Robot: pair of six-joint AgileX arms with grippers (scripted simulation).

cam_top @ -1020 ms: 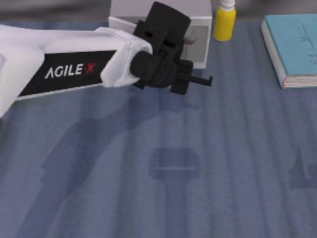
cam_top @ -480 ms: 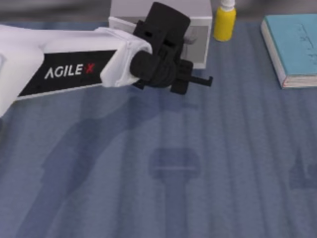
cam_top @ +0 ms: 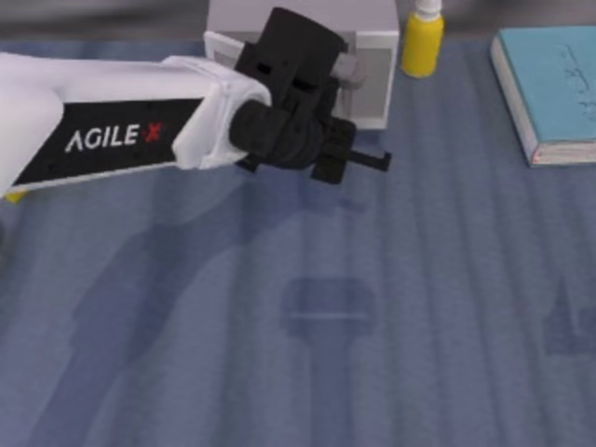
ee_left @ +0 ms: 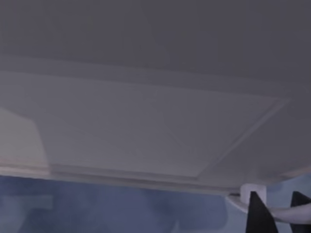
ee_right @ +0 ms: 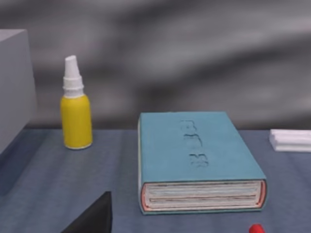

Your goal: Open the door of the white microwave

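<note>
The left gripper [cam_top: 358,160] sits at the front of the white microwave [cam_top: 303,20] at the table's far edge — its fingers closed, it seems, around the small white handle [ee_left: 252,191] at the edge of the door [ee_left: 146,131], already swung slightly ajar. The door's long axis runs across the table; the opening pull lies toward the near side. The right arm is parked out of the top view

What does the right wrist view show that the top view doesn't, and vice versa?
Only the right wrist view: a white stack beyond the book and a red tip at the frame edge.
Only the top view: the left arm, its left pincer at the front of the white microwave.
Both: yellow bottle, light-blue book, blue table.
</note>
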